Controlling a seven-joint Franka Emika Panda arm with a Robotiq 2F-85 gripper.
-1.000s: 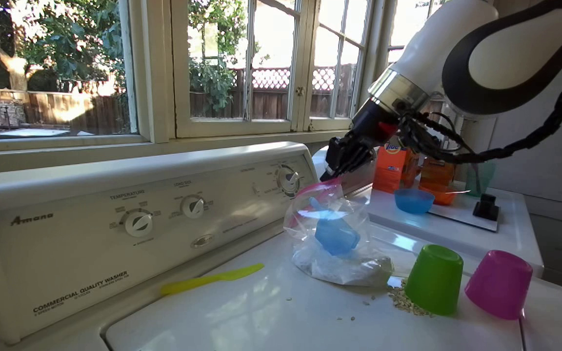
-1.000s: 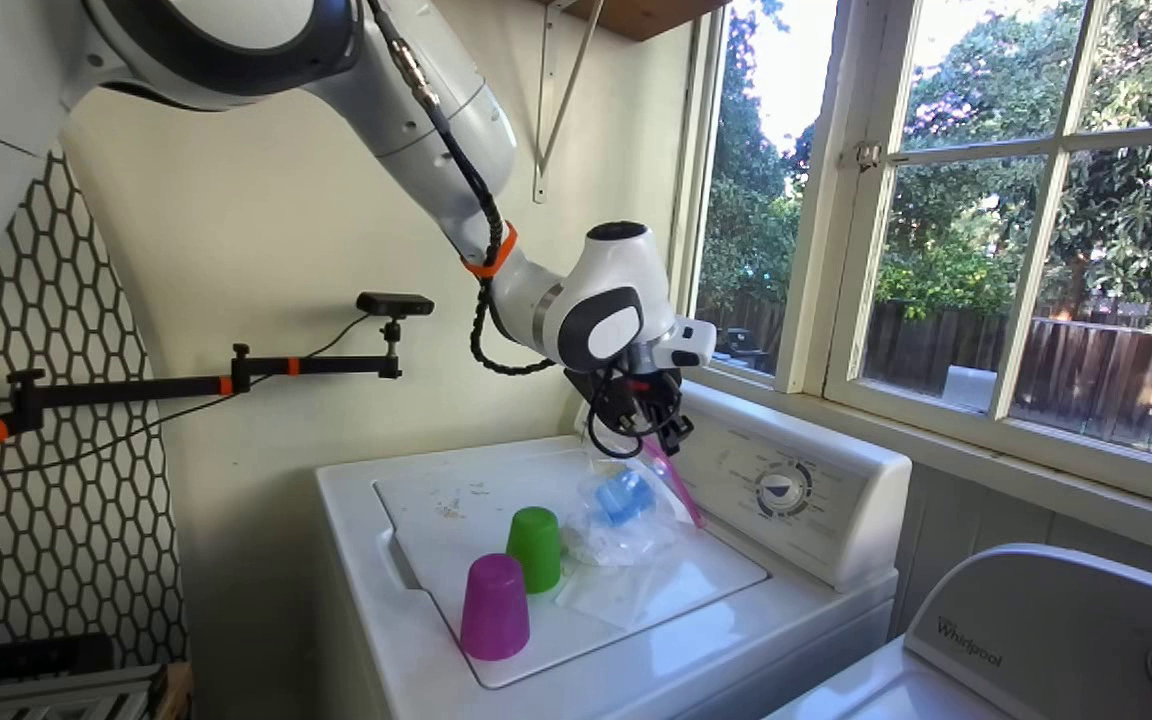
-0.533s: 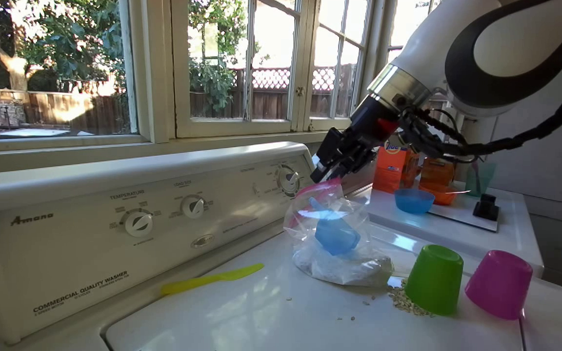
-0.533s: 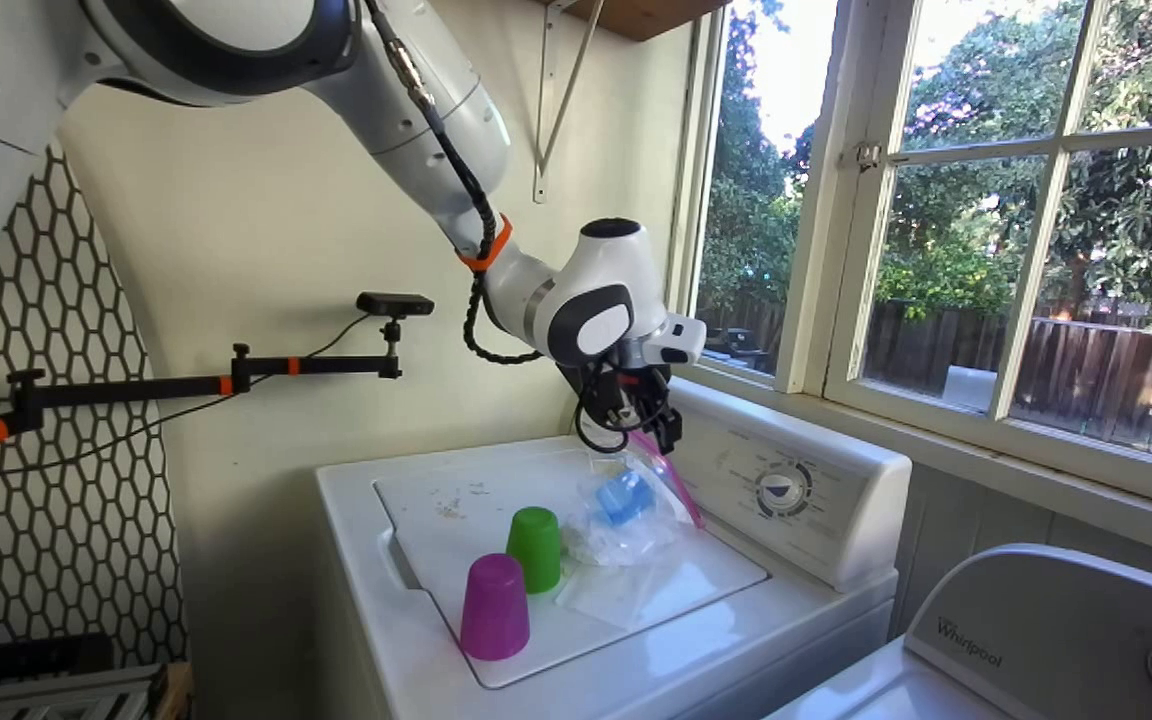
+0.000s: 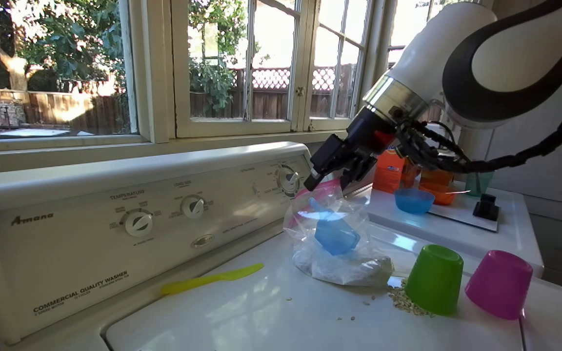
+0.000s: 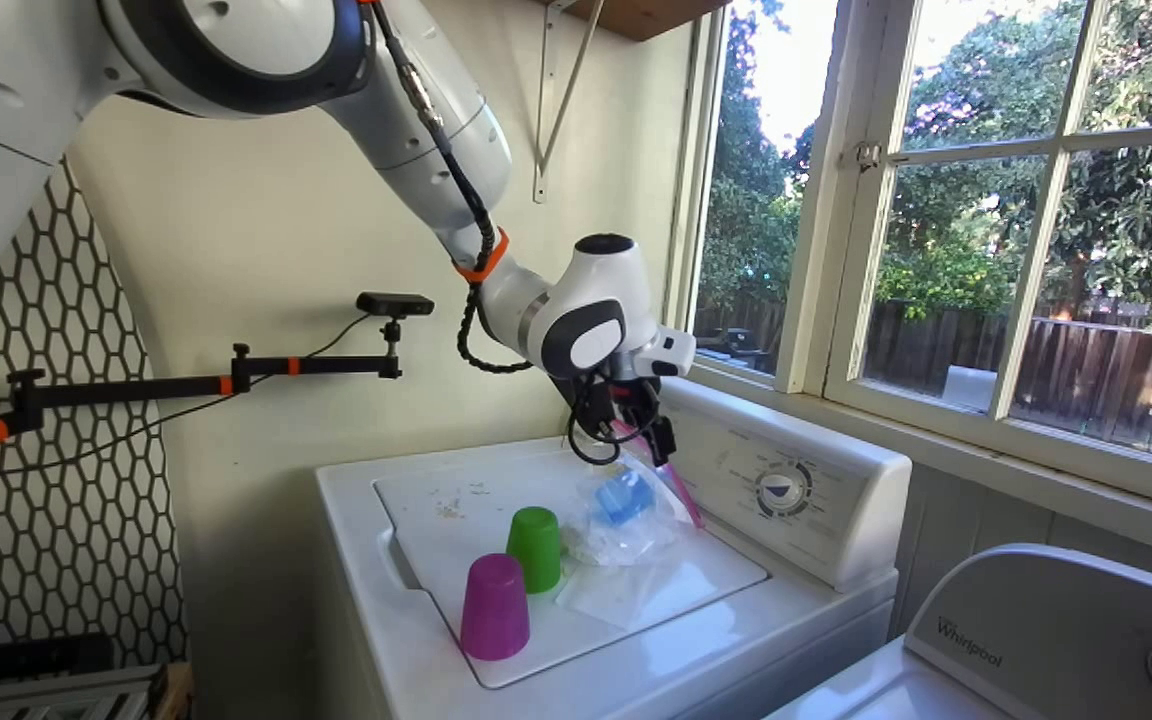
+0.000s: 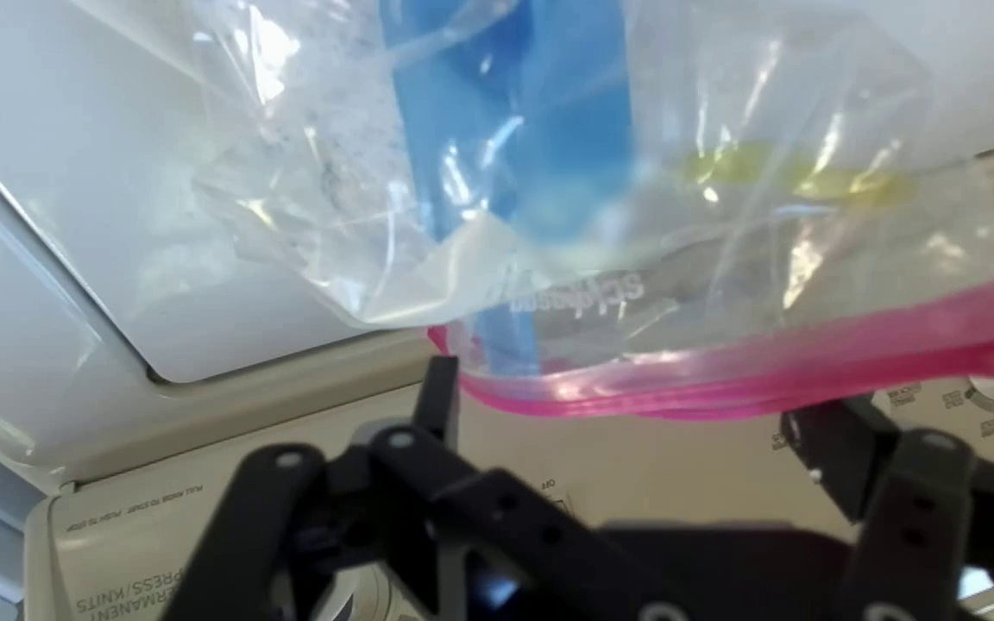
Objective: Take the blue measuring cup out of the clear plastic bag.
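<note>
In the bag I see a blue cup, handle up, over white stuff. The gripper hangs spread by the pink rim.

1. You are in a laundry room, and it looks like a home.
2. You can see a big white washer; its panel says "Amana" and "Commercial Quality Washer."
3. You can read "Temperature" by a round knob.
4. You have a Whirlpool machine near the washer.
5. Your windows look out on green trees and a wooden fence.
</note>
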